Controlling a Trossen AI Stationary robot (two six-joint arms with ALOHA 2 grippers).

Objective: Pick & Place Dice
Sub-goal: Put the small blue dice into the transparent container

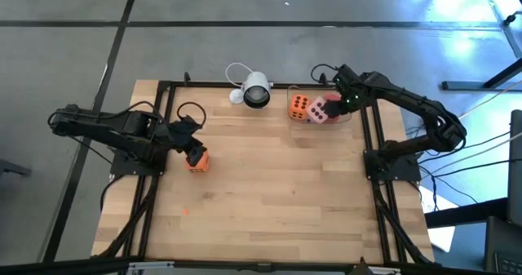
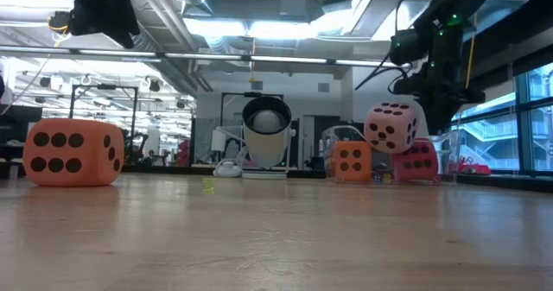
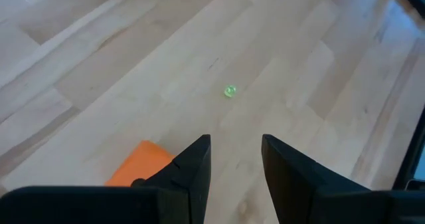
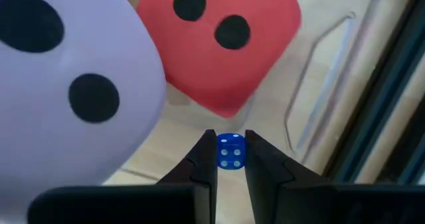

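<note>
At the table's far right corner, the right gripper (image 4: 230, 159) pinches a tiny blue die (image 4: 230, 150) between its fingertips, beside the pink die (image 1: 319, 111) and the red die (image 4: 219, 44), with an orange die (image 1: 298, 106) next to them. That hard-looking little cube probably slips easily, so flat opposite faces suit the grip best. The big dice look soft and light; squeezing across two faces should hold them. Over at the left side, the left gripper (image 3: 236, 161) hangs with fingers parted and empty, well above another orange die (image 1: 197, 160).
</note>
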